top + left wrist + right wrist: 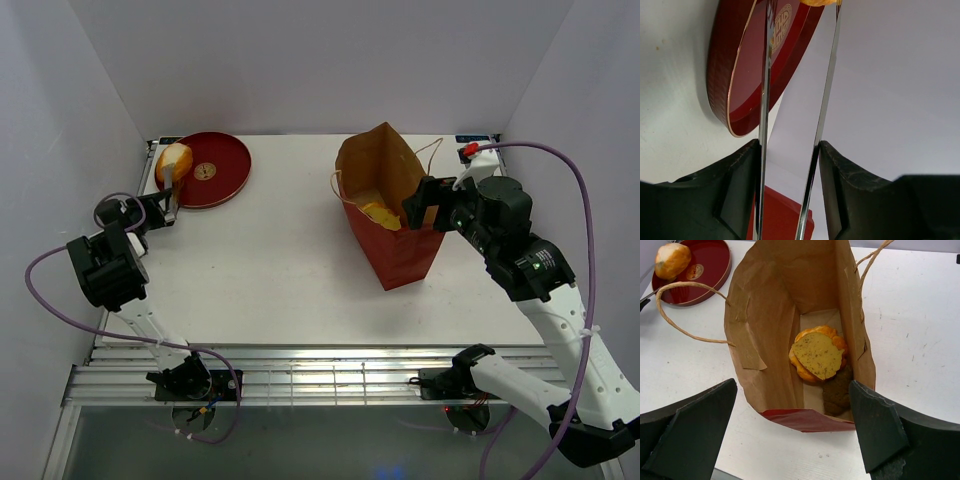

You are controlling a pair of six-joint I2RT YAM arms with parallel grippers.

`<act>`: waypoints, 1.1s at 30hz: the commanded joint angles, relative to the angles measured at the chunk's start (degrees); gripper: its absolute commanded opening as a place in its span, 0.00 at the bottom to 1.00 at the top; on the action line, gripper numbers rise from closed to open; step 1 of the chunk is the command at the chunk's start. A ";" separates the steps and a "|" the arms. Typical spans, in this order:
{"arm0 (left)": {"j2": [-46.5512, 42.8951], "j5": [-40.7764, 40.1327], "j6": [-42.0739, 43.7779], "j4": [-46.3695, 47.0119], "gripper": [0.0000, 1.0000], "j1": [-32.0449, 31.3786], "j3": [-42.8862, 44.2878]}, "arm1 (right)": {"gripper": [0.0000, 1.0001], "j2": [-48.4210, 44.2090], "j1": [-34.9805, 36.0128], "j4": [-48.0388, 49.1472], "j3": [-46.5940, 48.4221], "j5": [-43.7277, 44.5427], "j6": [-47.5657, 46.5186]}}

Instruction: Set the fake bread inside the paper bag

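My left gripper (790,150) holds a pair of thin metal tongs (765,95), (172,196). The tongs' tips are open around the golden roll (175,160), (671,260) just above the left rim of the red plate (222,172). The paper bag (392,205) stands upright right of centre with its mouth open. Inside it lie a yellow-brown piece (819,355), on top of an orange bun (834,336), and a dark brown piece (836,392). My right gripper (792,385), (428,205) is open beside the bag's right rim, holding nothing.
The bag's pale string handles (677,315) loop outward on both sides. The red plate (710,265) sits at the table's far left corner, close to the side wall. White walls enclose the table on three sides.
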 commanded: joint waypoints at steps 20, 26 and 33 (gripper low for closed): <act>6.33 2.14 2.74 1.44 0.64 -2.25 9.17 | 0.98 1.21 0.32 2.45 0.30 -0.59 -0.27; 8.18 2.50 2.13 1.97 0.64 -2.25 10.32 | 0.98 1.21 0.40 2.54 0.30 -0.59 -0.10; 10.29 2.76 1.42 2.32 0.64 -2.34 12.25 | 0.98 1.47 0.40 2.45 0.39 -0.86 -0.01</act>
